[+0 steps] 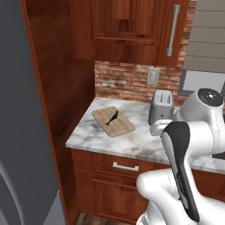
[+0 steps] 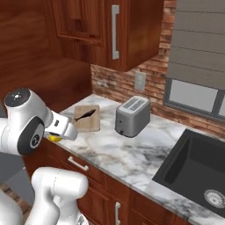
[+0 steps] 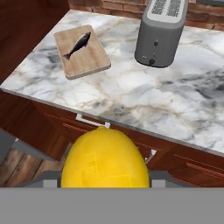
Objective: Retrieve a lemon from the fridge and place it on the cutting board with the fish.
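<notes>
Gripper (image 3: 105, 186) pinching the lemon (image 3: 104, 159), jaws closed against its sides, held out in front of the marble counter (image 3: 144, 100) edge, above the drawer front. On the counter, back left from the lemon, the cutting board (image 3: 82, 51) lies flat near the corner, the fish (image 3: 78, 45) resting diagonally on it. The toaster (image 3: 161, 30) stands to the board's right, apart from it. Sink (image 2: 197, 173) sits beyond the toaster, farther right. Grey fridge (image 1: 19, 132) door left of the counter.
</notes>
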Robot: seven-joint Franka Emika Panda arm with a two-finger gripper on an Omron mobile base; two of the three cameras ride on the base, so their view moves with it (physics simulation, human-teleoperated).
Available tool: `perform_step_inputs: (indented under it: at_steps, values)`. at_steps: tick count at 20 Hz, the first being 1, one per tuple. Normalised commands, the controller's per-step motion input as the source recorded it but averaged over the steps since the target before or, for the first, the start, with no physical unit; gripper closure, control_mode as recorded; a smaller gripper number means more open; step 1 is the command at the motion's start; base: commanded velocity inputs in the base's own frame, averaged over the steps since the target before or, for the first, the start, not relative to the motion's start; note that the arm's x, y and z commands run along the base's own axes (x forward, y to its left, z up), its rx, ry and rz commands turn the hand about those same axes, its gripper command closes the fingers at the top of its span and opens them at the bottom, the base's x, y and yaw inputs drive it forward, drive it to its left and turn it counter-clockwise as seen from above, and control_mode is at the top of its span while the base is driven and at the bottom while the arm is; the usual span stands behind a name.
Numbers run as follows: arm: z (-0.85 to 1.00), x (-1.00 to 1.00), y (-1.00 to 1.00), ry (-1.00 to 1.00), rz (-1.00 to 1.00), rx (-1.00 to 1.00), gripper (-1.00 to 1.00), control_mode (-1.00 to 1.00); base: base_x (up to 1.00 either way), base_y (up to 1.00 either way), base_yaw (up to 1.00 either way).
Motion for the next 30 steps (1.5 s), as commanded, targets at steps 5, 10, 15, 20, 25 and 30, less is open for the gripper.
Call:
perform_step_inputs:
  at_steps: [5,10,15,20,25,30]
  values:
    - [0.0,0.0,0.0,0.0,0.0,0.0,1.0,1.0,0.48,0.22,0.0]
    - [0.0,0.0,0.0,0.0,0.0,0.0,1.0,1.0,0.62,0.14,0.0]
    - [0.0,0.0,0.0,0.0,0.0,0.0,1.0,1.0,0.66,0.18,0.0]
    - [0.0,0.0,0.0,0.0,0.0,0.0,1.0,1.0,0.55,0.35,0.0]
    - [0.0,0.0,0.0,0.0,0.0,0.0,1.0,1.0,0.34,0.57,0.0]
    - [0.0,0.09,0.19,0.0,0.0,-0.01,1.0,-1.0,0.17,0.4,0.0]
